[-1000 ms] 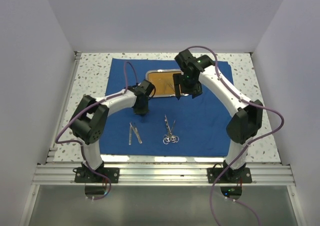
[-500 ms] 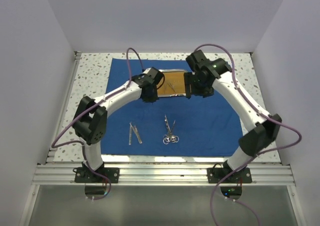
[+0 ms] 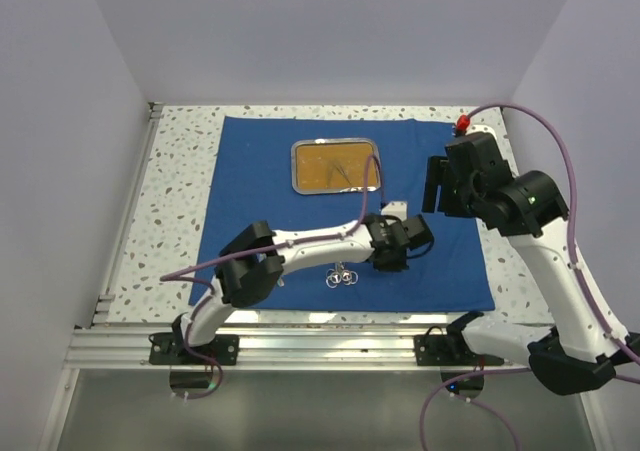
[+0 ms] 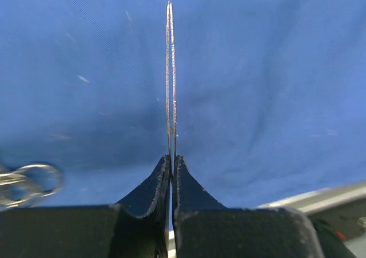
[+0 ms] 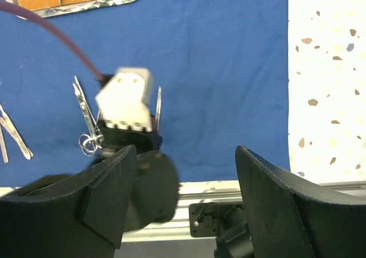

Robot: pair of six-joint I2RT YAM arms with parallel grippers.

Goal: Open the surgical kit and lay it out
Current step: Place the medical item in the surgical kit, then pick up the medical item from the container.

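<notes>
The left pincer (image 4: 171, 162) is clamped shut on a slim steel instrument (image 4: 170, 80), seen edge-on and blade-thin. Its long axis runs straight out from the fingertips toward the surface's far edge. It hangs close over the soft royal-blue cloth (image 4: 274, 98), toward the cloth's front-right corner. The ring-handled scissors (image 4: 28, 181) lie just to its left. The right pincer (image 5: 184, 155) stands wide and empty above. The shiny tray (image 3: 312, 176) sits well apart.

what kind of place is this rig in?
Probably a robot lab test cell, not a clinic: plain white walls box in a speckled tabletop, an aluminium rail runs along the near edge, and a royal-blue cloth holds a small steel tray.
</notes>
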